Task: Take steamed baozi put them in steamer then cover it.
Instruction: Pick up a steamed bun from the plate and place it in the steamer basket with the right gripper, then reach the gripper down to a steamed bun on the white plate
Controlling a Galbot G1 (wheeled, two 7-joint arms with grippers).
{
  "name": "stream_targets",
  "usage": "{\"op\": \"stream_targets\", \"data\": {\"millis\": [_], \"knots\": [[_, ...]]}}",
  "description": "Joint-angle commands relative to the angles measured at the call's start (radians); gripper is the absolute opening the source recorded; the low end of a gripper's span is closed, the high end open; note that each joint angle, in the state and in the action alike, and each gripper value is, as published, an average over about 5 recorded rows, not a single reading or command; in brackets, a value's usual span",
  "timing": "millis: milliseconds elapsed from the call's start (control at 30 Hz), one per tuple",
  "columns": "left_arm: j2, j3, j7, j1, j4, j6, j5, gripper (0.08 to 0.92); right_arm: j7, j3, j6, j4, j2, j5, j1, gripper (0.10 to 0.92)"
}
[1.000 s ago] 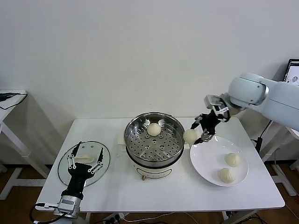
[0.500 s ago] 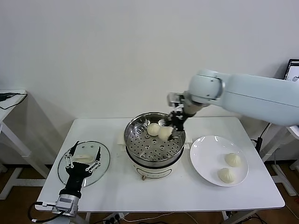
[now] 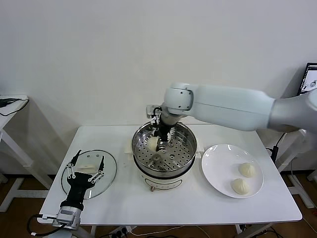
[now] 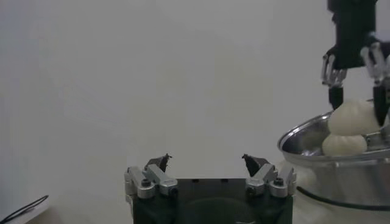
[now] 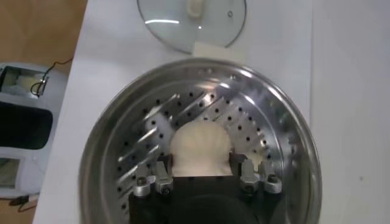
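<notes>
My right gripper [image 3: 157,140] is shut on a cream-white baozi [image 3: 152,144], low over the left part of the perforated tray inside the steel steamer [image 3: 168,172]. In the right wrist view this baozi [image 5: 200,145] sits between the fingers [image 5: 163,173] above the tray. The left wrist view shows a second baozi [image 4: 343,145] resting in the steamer, just under the held baozi [image 4: 354,115]. Two more baozi [image 3: 246,169] [image 3: 240,186] lie on the white plate [image 3: 218,163]. The glass cover [image 3: 110,168] lies flat at the table's left. My left gripper [image 3: 86,171] hovers open over it.
The white table [image 3: 148,210] carries the cover, steamer and plate in a row from left to right. A smaller side table [image 3: 10,106] with a cable stands at the far left. A plain wall closes off the back.
My right arm has carried the baozi leftward from beside the plate, over the steamer rim, down to the tray's left part. My left gripper has shifted slightly to the left.
</notes>
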Motion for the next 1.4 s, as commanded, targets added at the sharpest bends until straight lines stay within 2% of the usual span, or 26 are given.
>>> {"op": "stream_targets", "data": {"millis": [33,233,433,500,633,833,1033,1167,1400], "knots": [[0.0,-0.012,0.003,0.0,0.006,-0.003,-0.003,0.823,-0.001,0.031,-0.007,-0.158,0.125,-0.05,-0.106,0.645],[-0.001,-0.012,0.004,-0.004,0.008,-0.004,-0.004,0.823,-0.015,0.045,-0.006,-0.167,0.131,-0.065,-0.126,0.656],[-0.002,-0.005,0.001,-0.006,0.008,0.0,-0.002,0.823,-0.027,0.063,0.001,-0.117,0.068,-0.066,-0.089,0.782],[-0.001,0.002,-0.001,-0.007,0.005,0.002,0.0,0.823,-0.043,0.067,0.012,-0.077,0.008,-0.064,-0.045,0.812],[-0.001,0.016,-0.004,-0.007,0.001,0.005,0.004,0.823,-0.118,0.063,0.064,0.01,-0.151,-0.057,0.081,0.822],[-0.005,0.034,-0.009,0.0,-0.01,0.003,0.012,0.823,-0.313,0.044,0.207,0.122,-0.426,-0.103,0.227,0.823],[-0.006,0.039,-0.013,0.007,-0.015,0.0,0.022,0.823,-0.456,0.056,0.333,0.177,-0.652,-0.262,0.197,0.823],[-0.006,0.037,-0.013,0.01,-0.013,0.0,0.024,0.823,-0.493,0.177,0.407,0.171,-0.752,-0.416,0.01,0.823],[-0.008,0.039,-0.013,0.007,-0.004,-0.003,0.025,0.823,-0.478,0.404,0.444,0.151,-0.803,-0.607,-0.327,0.823]]}}
